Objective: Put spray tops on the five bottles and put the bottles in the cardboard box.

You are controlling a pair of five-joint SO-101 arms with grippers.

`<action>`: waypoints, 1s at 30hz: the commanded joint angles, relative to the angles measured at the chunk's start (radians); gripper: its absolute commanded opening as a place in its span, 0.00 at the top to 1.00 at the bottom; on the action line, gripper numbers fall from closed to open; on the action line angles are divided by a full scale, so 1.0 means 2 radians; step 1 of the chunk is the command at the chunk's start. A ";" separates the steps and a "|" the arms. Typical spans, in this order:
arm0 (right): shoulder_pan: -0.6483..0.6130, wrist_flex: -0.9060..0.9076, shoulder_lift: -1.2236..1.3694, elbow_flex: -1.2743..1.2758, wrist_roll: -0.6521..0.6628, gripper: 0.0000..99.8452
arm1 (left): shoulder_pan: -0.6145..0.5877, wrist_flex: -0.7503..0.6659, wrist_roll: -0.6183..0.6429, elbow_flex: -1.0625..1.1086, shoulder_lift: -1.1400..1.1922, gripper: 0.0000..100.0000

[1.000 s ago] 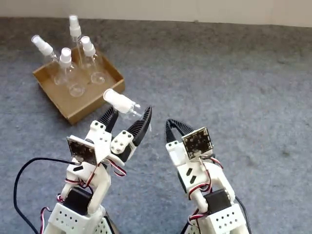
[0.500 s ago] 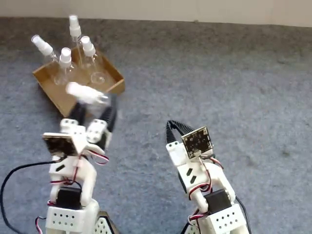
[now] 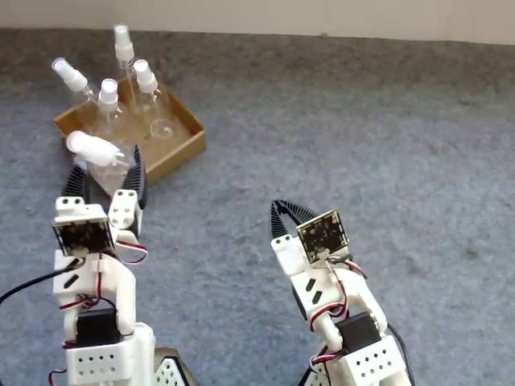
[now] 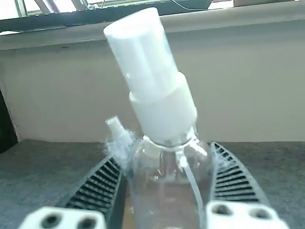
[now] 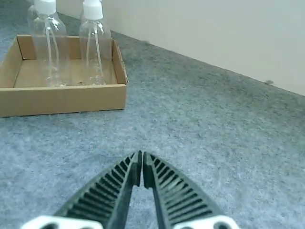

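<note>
Left wrist view has the left hand [image 4: 164, 160] clamped on the clear body of a bottle [image 4: 167, 183], whose white spray top [image 4: 152, 81] is fitted and leans to one side. Seen from the high view, that bottle hangs tilted over the near edge of the cardboard box [image 3: 179, 155], where four capped bottles [image 3: 109, 100] stand. The right hand [image 5: 141, 167] is closed on nothing above the grey desk [image 3: 362, 121], well apart from the box.

Clear bottle [image 4: 167, 191], white spray top [image 4: 152, 81], brown box [image 5: 62, 100]
</note>
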 commanded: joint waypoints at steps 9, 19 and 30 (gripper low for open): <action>-0.003 0.002 -0.002 0.073 0.002 1.00 | -0.022 0.008 -0.004 -0.155 0.251 0.96; -0.003 0.003 -0.002 0.073 0.002 1.00 | -0.049 -0.180 -0.003 -0.158 0.435 0.96; -0.003 0.003 -0.002 0.073 0.002 1.00 | -0.049 -0.311 0.058 -0.158 0.560 0.96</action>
